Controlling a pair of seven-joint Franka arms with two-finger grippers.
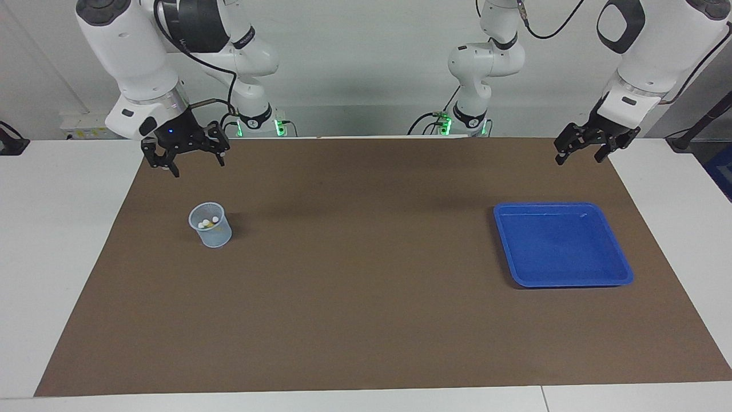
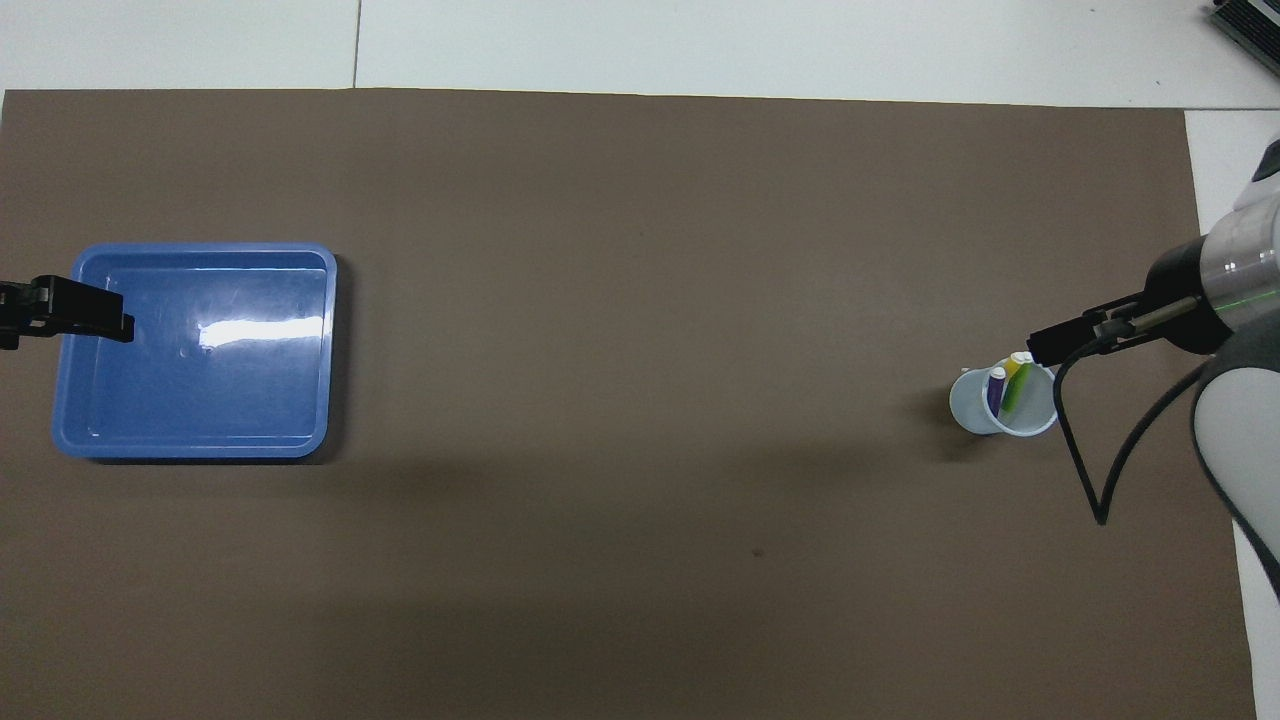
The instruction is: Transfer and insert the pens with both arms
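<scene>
Blue tray (image 1: pixel 563 244), brown mat (image 1: pixel 366 320)

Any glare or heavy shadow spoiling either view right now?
Overhead view: a white glare streak lies on the floor of the blue plastic tray. Facing view: no such streak there; soft arm shadows band the brown mat, and the clear cup casts a small one.
</scene>
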